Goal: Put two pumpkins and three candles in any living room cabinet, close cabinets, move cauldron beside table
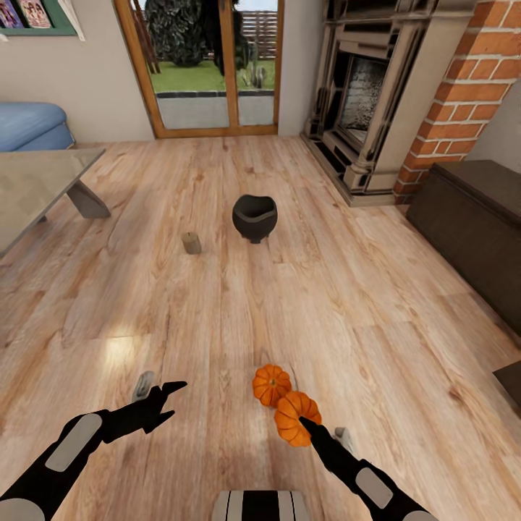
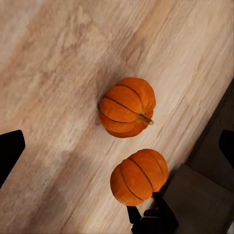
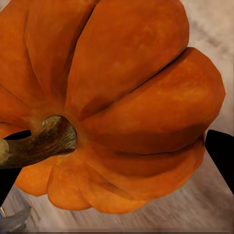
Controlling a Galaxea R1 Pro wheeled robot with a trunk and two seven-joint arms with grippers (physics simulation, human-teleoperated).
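Observation:
Two orange pumpkins are close together just ahead of me, one on the wood floor and one held up off it. My right gripper [image 1: 305, 425] is shut on the nearer pumpkin [image 1: 295, 417], with a finger against each flank. Up close that pumpkin [image 3: 131, 92] shows its stem between the black fingertips [image 3: 222, 151]. The other pumpkin [image 1: 271, 384] rests free beside it. My left gripper [image 1: 163, 400] hangs open to the left, looking down at both pumpkins [image 2: 127, 107] [image 2: 139, 176]. Farther off, the black cauldron [image 1: 254, 217] stands mid-floor, with one candle [image 1: 192, 243] to its left. The table [image 1: 36, 184] is at the far left and the cabinet [image 1: 474, 217] at the right.
An ornate fireplace [image 1: 369, 94] and a brick column [image 1: 470, 79] stand at the back right. Glass doors [image 1: 210, 65] are in the back wall, and a blue sofa [image 1: 32, 124] sits beyond the table. Open floor lies between me and the cabinet.

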